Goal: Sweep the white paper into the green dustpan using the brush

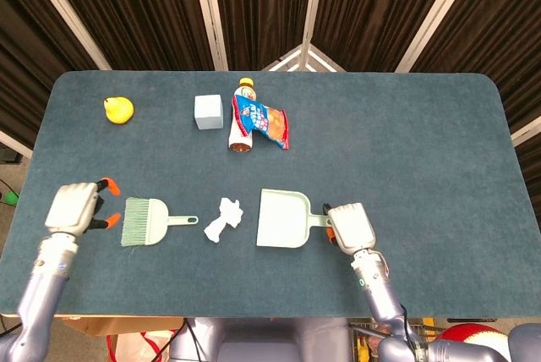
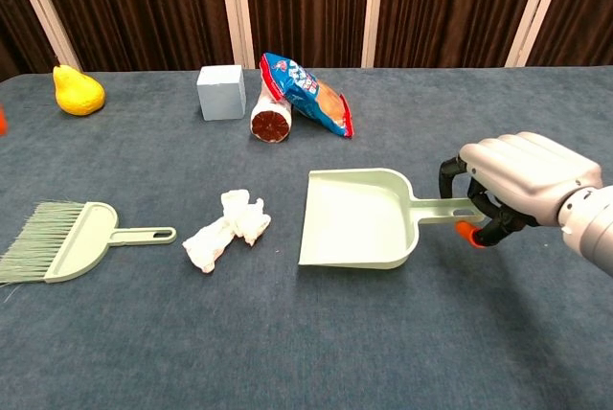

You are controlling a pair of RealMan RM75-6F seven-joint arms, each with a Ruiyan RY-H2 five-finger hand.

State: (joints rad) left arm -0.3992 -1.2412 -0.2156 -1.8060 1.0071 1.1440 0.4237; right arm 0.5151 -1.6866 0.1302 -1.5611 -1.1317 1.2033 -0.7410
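The right robot hand point(image 2: 522, 185) gripped the green dustpan point(image 2: 359, 219) by its handle. The left robot hand point(image 1: 76, 207), empty with fingers apart, sat at the brush's point(image 1: 148, 221) nine o'clock, bristle side. Grabbing there could splay the bristles or shove the brush into the white paper point(image 1: 221, 219).

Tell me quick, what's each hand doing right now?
Left hand: open, holding nothing, beside the brush.
Right hand: gripping the green dustpan by its handle.
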